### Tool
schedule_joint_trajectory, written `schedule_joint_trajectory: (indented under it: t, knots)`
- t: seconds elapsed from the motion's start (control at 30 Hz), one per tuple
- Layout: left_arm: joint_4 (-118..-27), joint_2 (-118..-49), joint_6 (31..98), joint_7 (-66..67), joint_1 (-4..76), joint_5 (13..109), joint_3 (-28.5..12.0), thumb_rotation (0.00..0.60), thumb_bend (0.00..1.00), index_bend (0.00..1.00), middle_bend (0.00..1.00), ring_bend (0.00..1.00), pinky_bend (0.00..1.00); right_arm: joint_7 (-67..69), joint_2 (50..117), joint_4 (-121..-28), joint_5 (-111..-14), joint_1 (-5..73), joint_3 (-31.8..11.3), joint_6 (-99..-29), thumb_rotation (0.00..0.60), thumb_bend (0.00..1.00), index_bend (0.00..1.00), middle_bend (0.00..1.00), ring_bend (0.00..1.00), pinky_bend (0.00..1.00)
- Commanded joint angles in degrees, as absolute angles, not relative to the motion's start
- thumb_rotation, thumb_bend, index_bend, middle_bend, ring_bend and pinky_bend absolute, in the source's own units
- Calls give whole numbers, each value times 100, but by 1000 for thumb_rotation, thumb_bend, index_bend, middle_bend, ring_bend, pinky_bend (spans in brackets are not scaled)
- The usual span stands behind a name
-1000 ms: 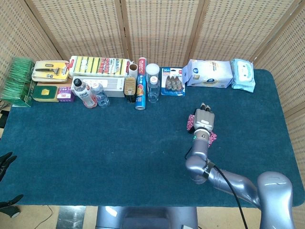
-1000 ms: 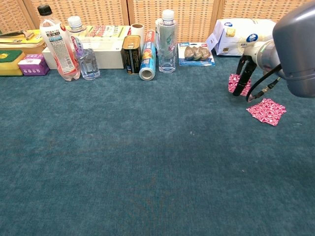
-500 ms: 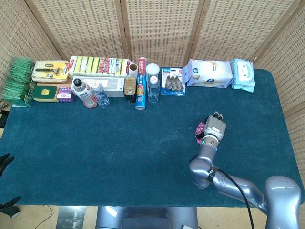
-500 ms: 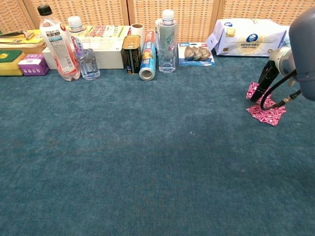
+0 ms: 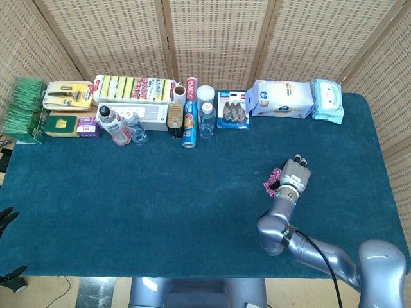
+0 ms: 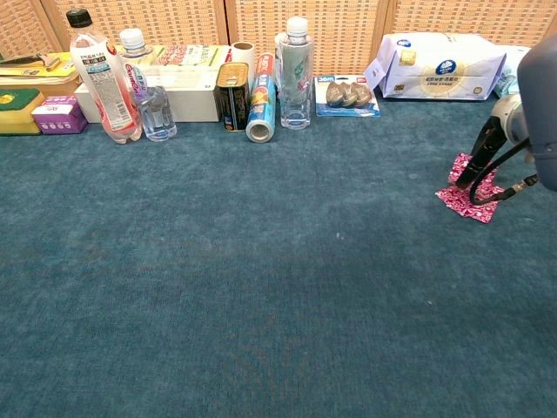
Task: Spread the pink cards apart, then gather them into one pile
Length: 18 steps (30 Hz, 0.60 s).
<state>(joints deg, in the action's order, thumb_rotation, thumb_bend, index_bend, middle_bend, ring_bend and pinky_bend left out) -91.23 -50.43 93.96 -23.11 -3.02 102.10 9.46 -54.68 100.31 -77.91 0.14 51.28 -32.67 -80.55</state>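
Note:
The pink patterned cards [image 6: 471,199] lie at the right of the blue table, one partly overlapping the other. My right hand [image 6: 486,152] reaches down onto them, its dark fingers [image 6: 475,171] straight and touching the upper card. From the head view the right hand [image 5: 295,176] covers most of the cards [image 5: 272,181], and only a pink corner shows at its left. Nothing is gripped. Dark fingers of my left hand [image 5: 6,217] show at the lower left edge, off the table; its pose is unclear.
Along the far edge stand drink bottles [image 5: 115,126], a clear bottle [image 5: 205,112], a foil roll [image 5: 189,122], a blister pack [image 5: 232,110] and wipes packs [image 5: 282,99]. Blue cloth [image 5: 160,192] stretches left of the cards.
My right hand has slid to the right and nearer, dragging the far pink card with it. The two cards were apart and now overlap.

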Motion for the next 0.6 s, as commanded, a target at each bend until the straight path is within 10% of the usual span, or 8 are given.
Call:
schedule_joint_trajectory:
  t: [0.03, 0.6]
  knots:
    - [-9128, -5042, 9391, -2301, -299, 10218, 951, 600, 15, 0, 0, 0, 0, -5437, 10001, -7835, 36, 5069, -3310, -8082, 600, 206, 369, 62, 0, 211]
    - [-8970, -5015, 9609, -2584, -371, 10251, 981, 600, 14, 0, 0, 0, 0, -5549, 9884, -8267, 297, 4885, -3507, -8258, 600, 207, 346, 41, 0, 211]
